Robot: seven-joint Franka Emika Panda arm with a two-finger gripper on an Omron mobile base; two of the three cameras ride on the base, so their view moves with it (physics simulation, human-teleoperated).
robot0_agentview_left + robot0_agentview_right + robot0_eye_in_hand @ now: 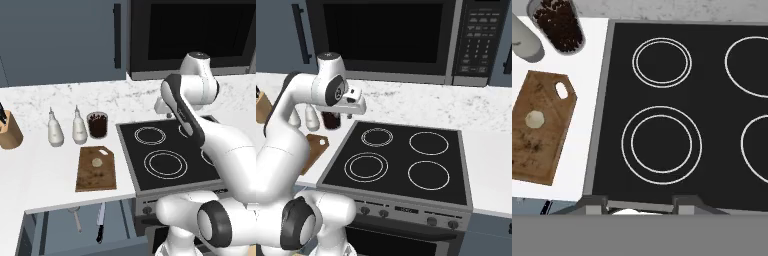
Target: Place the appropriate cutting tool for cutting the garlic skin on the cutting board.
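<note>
Cutting board (pixel 315 150) mostly hidden behind the arm in the right base view; knife block (pixel 10 131) cut by the left edge; gripper (pixel 349 116) finger spacing indiscernible.

a black stove top (pixel 170 157) with four ringed burners sits in the white marbled counter (pixel 45 102). a dark oven door (pixel 383 32) and a control panel (pixel 479 42) hang on the wall behind it. left of the stove stand two white bottles (pixel 55 130) and a glass jar of dark bits (pixel 97 124). a tan knife block (pixel 9 131) stands far left. a grey utensil (pixel 75 216) lies in the open drawer (pixel 80 230) below.
</note>
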